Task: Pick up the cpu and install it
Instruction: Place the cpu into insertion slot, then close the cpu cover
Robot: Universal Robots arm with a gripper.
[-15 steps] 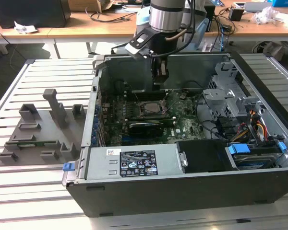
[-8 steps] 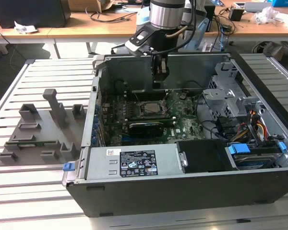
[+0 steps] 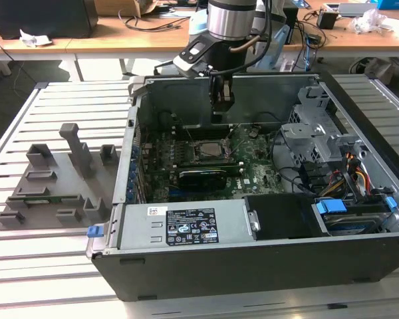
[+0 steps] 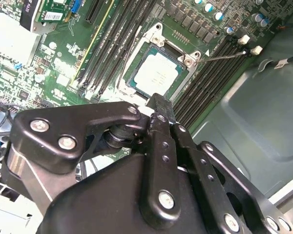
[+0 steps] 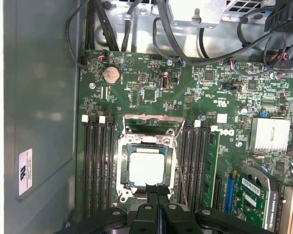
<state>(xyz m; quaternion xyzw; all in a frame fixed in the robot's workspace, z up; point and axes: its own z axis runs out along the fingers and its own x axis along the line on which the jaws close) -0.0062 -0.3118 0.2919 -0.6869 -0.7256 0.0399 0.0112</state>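
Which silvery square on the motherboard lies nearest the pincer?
The cpu, smooth-topped and seated in the socket, right by the pincer; the finned heatsink sits farther off.

Gripper and case parts mask the board

In the first wrist view the gripper (image 5: 157, 187), fingertips pressed together, covers one edge of the cpu (image 5: 146, 168) and of the socket (image 5: 124, 146); whether the tips touch the chip cannot be told, and the gripper's body is cut off by the frame. In the second wrist view the black linkage of the gripper (image 4: 158, 100) hides one corner of the cpu (image 4: 156, 73) and much of the motherboard (image 4: 63, 63). In the exterior view the arm (image 3: 229, 16) is cropped at the picture's top edge, the power supply (image 3: 179, 226) hides the adjoining edge of the motherboard (image 3: 259, 173), and the cpu (image 3: 209, 149) is too small to tell from its socket.
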